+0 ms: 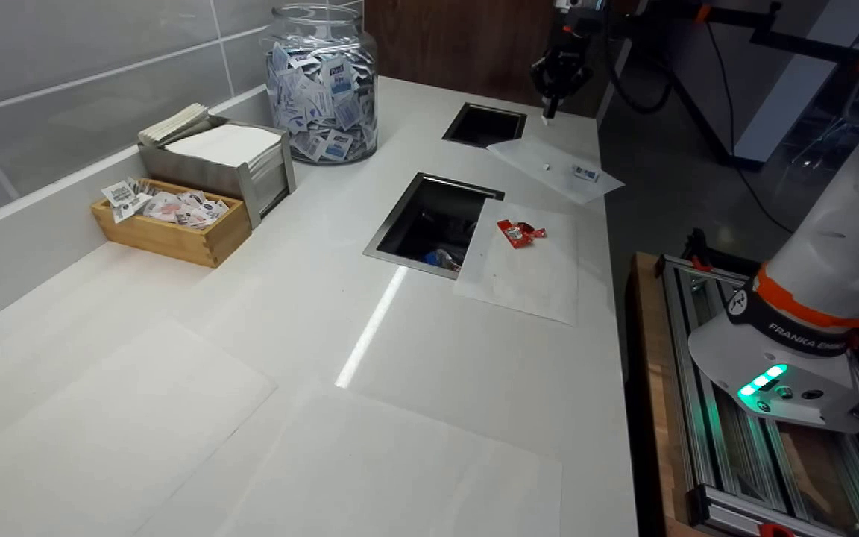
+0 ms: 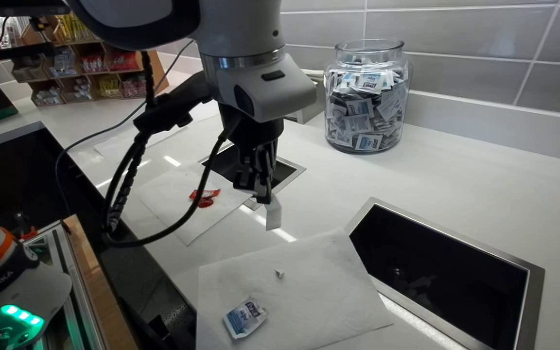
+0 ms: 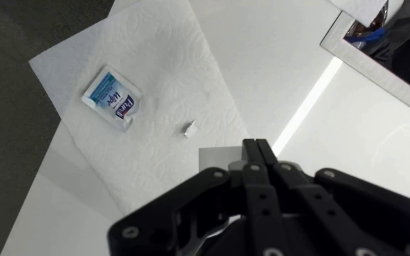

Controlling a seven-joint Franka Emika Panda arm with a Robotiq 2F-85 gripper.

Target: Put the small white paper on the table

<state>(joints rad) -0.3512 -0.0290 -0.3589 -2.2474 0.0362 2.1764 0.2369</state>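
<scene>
The small white paper (image 2: 274,217) is grasped by the claw (image 3: 256,141), whose two fingers (image 3: 250,153) are pressed together in the wrist view. The paper is suspended above the bench (image 1: 429,350), and its free end is directed downward in an exterior view. In the wrist view it is shown projecting from one side of the fingertips, with a textured sheet (image 3: 158,103) seen behind it. On that sheet, a Purell wipe packet (image 3: 114,97) and a tiny pale scrap (image 3: 190,129) are laid apart from each other, and one corner of the sheet is extended past the bench's edge. A dark rectangular opening (image 2: 440,277) is let into the bench, and part of its rim is hidden by the textured sheet. A second opening (image 1: 422,220) is overlapped by a flat sheet (image 1: 519,287), on which a red wrapper (image 1: 521,234) is placed. Along the wall (image 1: 116,67), a glass jar (image 1: 319,32) filled with packets (image 1: 325,108), a metal holder (image 1: 194,179) of napkins (image 1: 224,143) and a wooden box (image 1: 161,240) of small sachets (image 1: 185,209) are lined up. The robot's base (image 1: 780,354) is mounted beside the bench, and its status lights (image 1: 763,380) are lit green.
</scene>
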